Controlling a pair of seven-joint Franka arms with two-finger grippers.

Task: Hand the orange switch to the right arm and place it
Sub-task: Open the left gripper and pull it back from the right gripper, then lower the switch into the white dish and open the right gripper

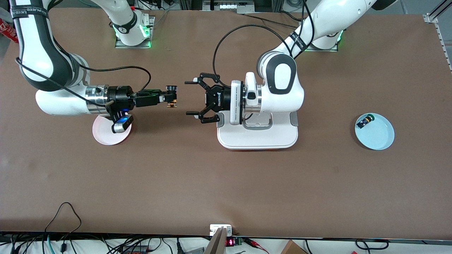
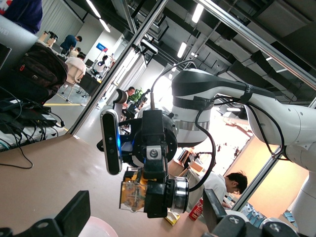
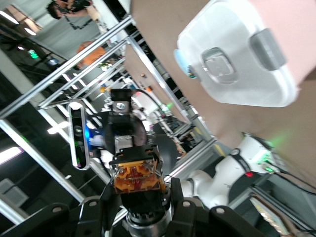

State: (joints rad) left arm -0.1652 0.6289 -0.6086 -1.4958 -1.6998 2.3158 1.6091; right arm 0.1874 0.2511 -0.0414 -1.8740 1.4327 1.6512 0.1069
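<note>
The orange switch (image 1: 172,100) is partly covered by the right gripper (image 1: 171,96) fingers clamped on it, but some of its orange can still be made out in the front view. The left gripper (image 2: 148,217) fingers are cut off by the left wrist view's edge.

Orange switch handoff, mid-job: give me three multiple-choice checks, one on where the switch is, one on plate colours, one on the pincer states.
1. Where is the orange switch?
A. On the blue plate
B. Held by the right pincer
C. On the white lidded box

2. What colours are the two plates?
A. Pink and light blue
B. Both white
C. Green and yellow

3. How does the left pincer stand?
A. Shut on the switch
B. Shut on nothing
C. Open, apart from the switch

Key: 1 B, the right pincer grips it in the air; 2 A, pink plate, blue plate; 3 C, the left pincer is spread wide, facing the switch.
</note>
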